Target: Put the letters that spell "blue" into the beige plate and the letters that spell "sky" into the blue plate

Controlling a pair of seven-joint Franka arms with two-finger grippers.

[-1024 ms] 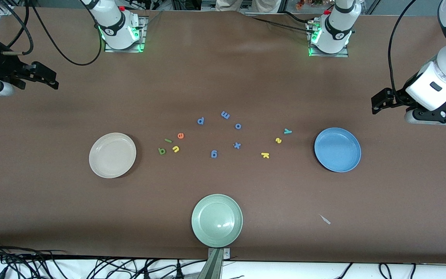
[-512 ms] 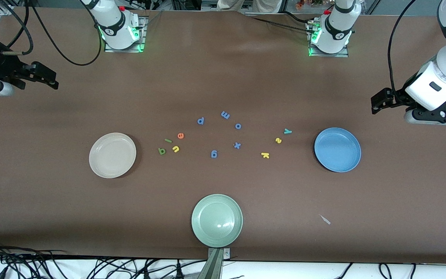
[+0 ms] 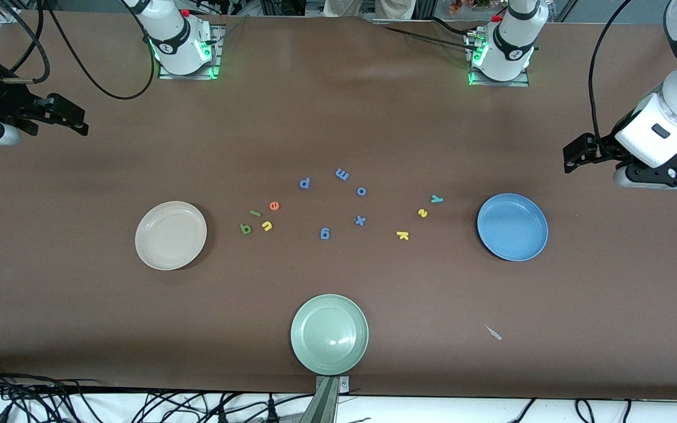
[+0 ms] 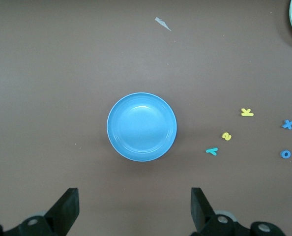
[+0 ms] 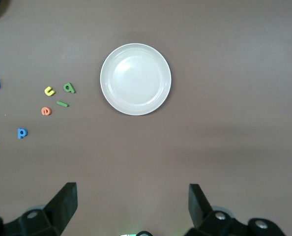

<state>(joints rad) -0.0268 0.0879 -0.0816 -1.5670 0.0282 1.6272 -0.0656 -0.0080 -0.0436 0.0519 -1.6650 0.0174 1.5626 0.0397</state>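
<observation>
Both grippers released, nothing is held; all letters on table.
Right gripper [image 3: 77,120] is kept at its table end, fingers apart. Beige plate [image 3: 171,235] empty, b [image 3: 246,229], l [image 3: 255,213], u [image 3: 267,225], e [image 3: 274,205] beside it. k [image 3: 402,235], s [image 3: 422,212], y [image 3: 436,199] are seen near blue plate [image 3: 512,227]. Left gripper [image 3: 573,158] spread wide, w/ nothing inside.

The blue plate [image 4: 141,127] sits empty at the centre of the frame on the brown table [image 4: 47,73]. At right lie the yellow k [image 4: 247,112], yellow s [image 4: 226,136] and teal y [image 4: 212,151], with blue letters [image 4: 286,154] at the right edge. The left gripper [image 4: 134,209] shows along the bottom, jaws wide apart. A pale scrap [image 4: 162,23] lies near the top.
</observation>
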